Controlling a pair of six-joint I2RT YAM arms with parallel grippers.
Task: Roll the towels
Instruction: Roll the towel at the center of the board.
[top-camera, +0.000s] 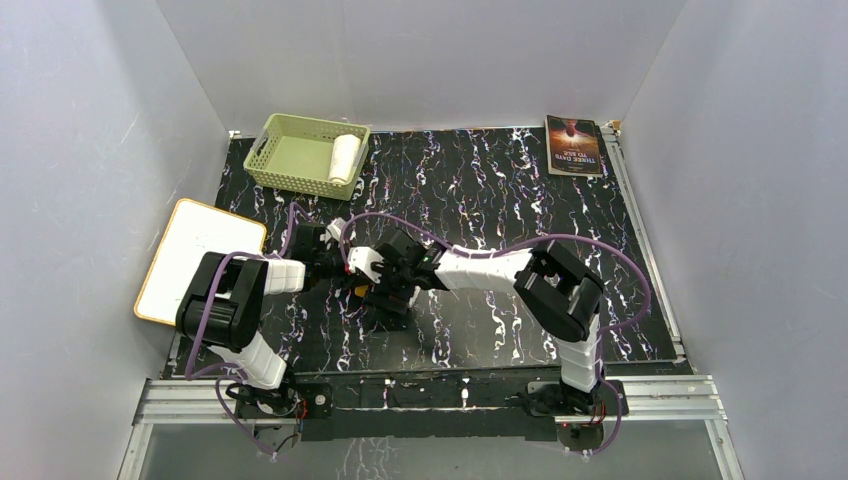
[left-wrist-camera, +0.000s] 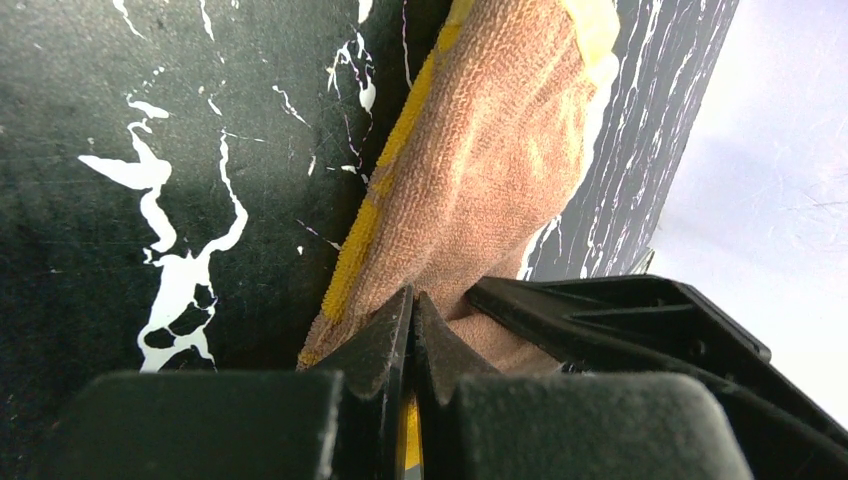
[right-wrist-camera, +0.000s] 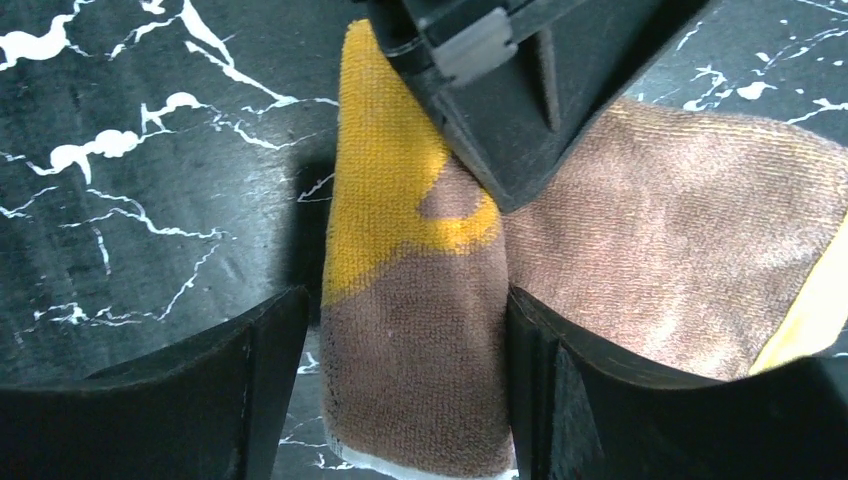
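The brown towel (right-wrist-camera: 680, 230) with orange-yellow print lies on the black marbled mat at mid-table, mostly hidden under both grippers in the top view (top-camera: 358, 291). My left gripper (left-wrist-camera: 412, 300) is shut on its yellow-trimmed edge (left-wrist-camera: 470, 170), pinching the cloth between the tips. My right gripper (right-wrist-camera: 405, 370) is open and straddles a folded-over part of the same towel; the right finger (right-wrist-camera: 570, 380) touches the cloth and the left finger (right-wrist-camera: 240, 370) stands a little off it. The white towel (top-camera: 345, 155) lies rolled inside the green basket (top-camera: 300, 122).
The green basket sits at the back left of the mat. A white board with a tan edge (top-camera: 200, 262) lies across the mat's left side. A dark-covered book (top-camera: 574, 146) lies at the back right corner. Grey walls enclose the table.
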